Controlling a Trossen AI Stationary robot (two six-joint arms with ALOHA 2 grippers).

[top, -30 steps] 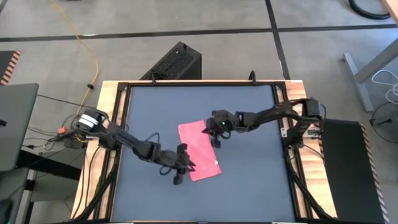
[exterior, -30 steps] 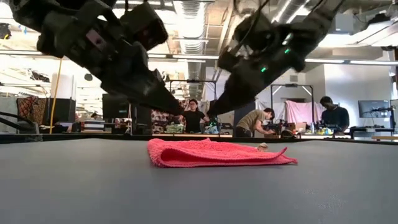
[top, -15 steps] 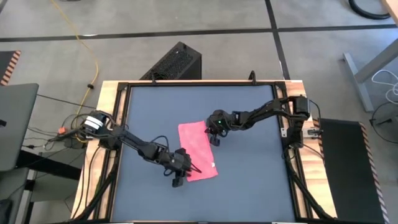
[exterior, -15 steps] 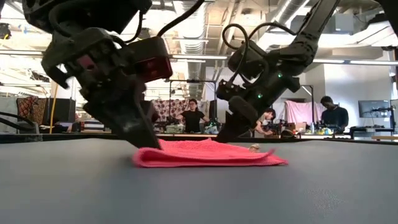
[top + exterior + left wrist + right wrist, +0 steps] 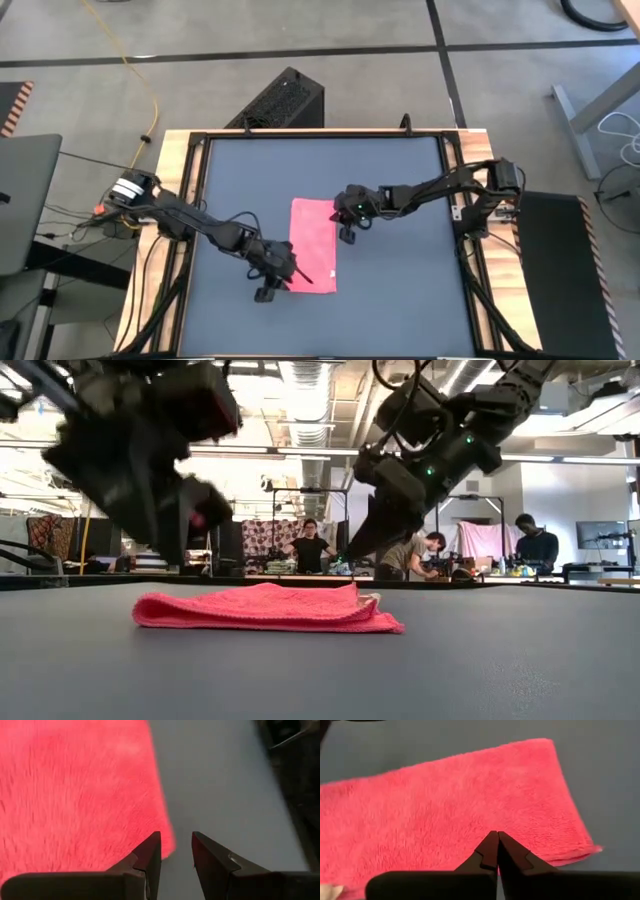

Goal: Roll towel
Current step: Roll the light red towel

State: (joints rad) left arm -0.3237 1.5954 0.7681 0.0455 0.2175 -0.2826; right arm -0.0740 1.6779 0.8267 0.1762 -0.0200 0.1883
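My pinkish-red towel lies folded flat, a narrow rectangle mid-table. My left gripper hovers at its near corner, fingers slightly parted around nothing. My right gripper sits at its far right edge, fingertips pressed together; whether they pinch cloth is hidden.

Dark grey table, matte top, framed by a black rail with pale wooden borders along its left and right edges. One item lies directly on it: the towel, pinkish-red, folded into a narrow rectangle with its long sides running from the far edge toward the near edge. It sits near the middle of the table, slightly toward the near edge. From the low view, the towel lies flat in layers.
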